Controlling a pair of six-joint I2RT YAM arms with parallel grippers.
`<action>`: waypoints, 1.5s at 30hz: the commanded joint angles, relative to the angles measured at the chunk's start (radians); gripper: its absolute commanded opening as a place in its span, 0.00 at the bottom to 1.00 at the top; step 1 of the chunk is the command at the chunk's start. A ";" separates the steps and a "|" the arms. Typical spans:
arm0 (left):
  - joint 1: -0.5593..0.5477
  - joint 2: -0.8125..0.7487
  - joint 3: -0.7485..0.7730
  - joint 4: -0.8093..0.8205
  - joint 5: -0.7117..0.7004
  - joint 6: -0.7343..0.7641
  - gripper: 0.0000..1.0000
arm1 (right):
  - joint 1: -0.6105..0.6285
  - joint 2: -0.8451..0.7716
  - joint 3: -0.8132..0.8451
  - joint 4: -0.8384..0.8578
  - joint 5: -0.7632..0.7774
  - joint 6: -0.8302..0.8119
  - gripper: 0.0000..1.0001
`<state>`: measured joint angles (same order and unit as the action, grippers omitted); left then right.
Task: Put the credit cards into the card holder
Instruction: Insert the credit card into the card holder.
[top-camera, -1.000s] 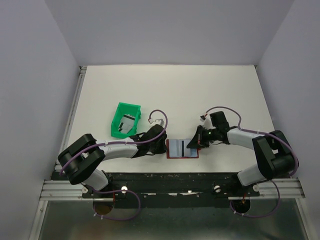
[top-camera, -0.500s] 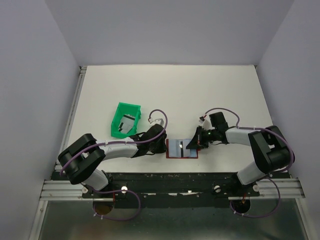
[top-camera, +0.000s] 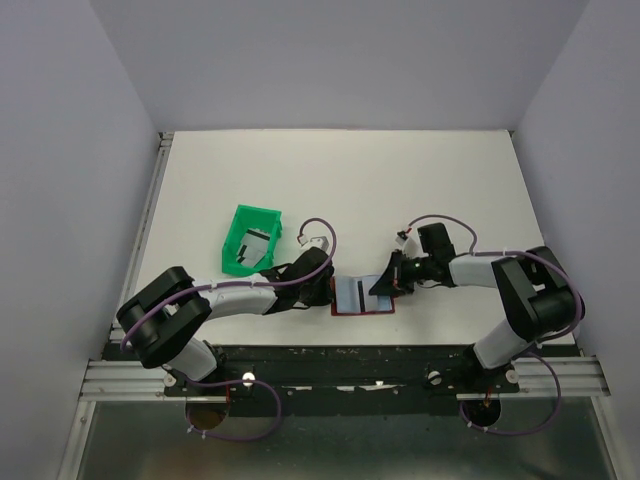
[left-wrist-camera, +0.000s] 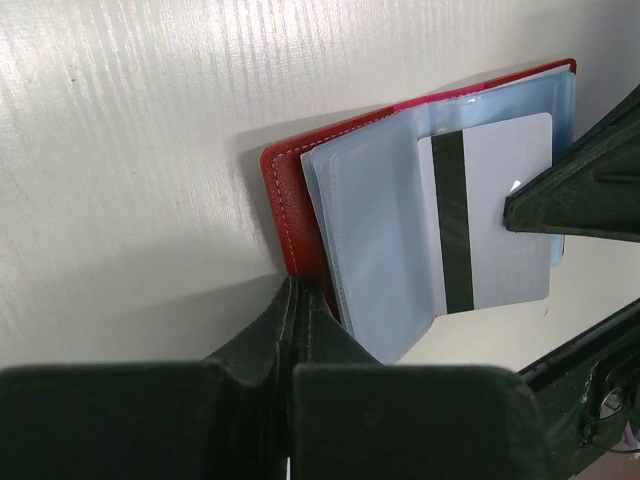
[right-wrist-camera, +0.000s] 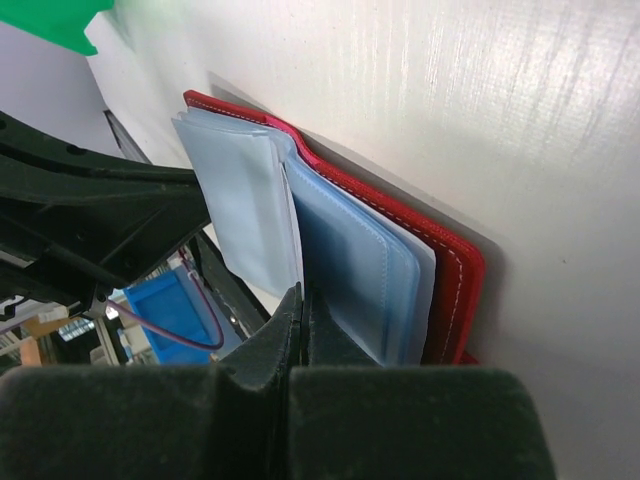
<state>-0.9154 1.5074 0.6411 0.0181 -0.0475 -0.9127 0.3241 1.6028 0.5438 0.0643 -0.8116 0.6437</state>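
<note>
In the overhead view, the card holder (top-camera: 350, 297) is lying open on the table (top-camera: 400, 180) at the near edge, between the two arms. The left gripper (top-camera: 326, 291) is meeting it from 9 o'clock and the right gripper (top-camera: 381, 287) from 3 o'clock. A green tray (top-camera: 262, 211) is sitting well apart at 10 o'clock from the holder, with grey cards (top-camera: 258, 243) lying inside it. In the left wrist view, the left gripper (left-wrist-camera: 296, 300) is pinching the card holder (left-wrist-camera: 285, 215) by its red cover at 6 o'clock, fingers pressed together on it. The pale blue sleeves (left-wrist-camera: 375, 250) are fanning out toward 3 o'clock. A credit card (left-wrist-camera: 505, 250) is lying flat against them, its dark stripe running from 12 to 6 o'clock, and the right gripper (left-wrist-camera: 510, 205) is touching the card's 3 o'clock edge. In the right wrist view, the right gripper (right-wrist-camera: 298, 300) is showing both fingers closed together. A thin pale edge, seemingly the credit card (right-wrist-camera: 292, 230), is running down between the sleeves into their tips. The card holder (right-wrist-camera: 455, 290) is spreading its red cover against the table (right-wrist-camera: 480, 100) at 3 o'clock. The left gripper (right-wrist-camera: 185, 200) is reaching in from 9 o'clock, and the green tray (right-wrist-camera: 60, 20) is blurring at 11 o'clock.
</note>
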 joint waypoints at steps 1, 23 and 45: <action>-0.002 0.054 -0.006 -0.024 0.031 0.011 0.00 | 0.023 0.025 -0.034 0.095 -0.005 0.037 0.00; -0.002 0.051 -0.017 -0.023 0.028 0.003 0.00 | 0.024 -0.038 -0.088 0.221 -0.035 0.128 0.00; -0.004 0.057 -0.015 -0.024 0.028 0.003 0.00 | 0.024 -0.077 -0.062 0.083 0.017 0.043 0.00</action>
<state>-0.9127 1.5238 0.6415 0.0540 -0.0406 -0.9131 0.3347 1.5276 0.4702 0.1776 -0.8024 0.7090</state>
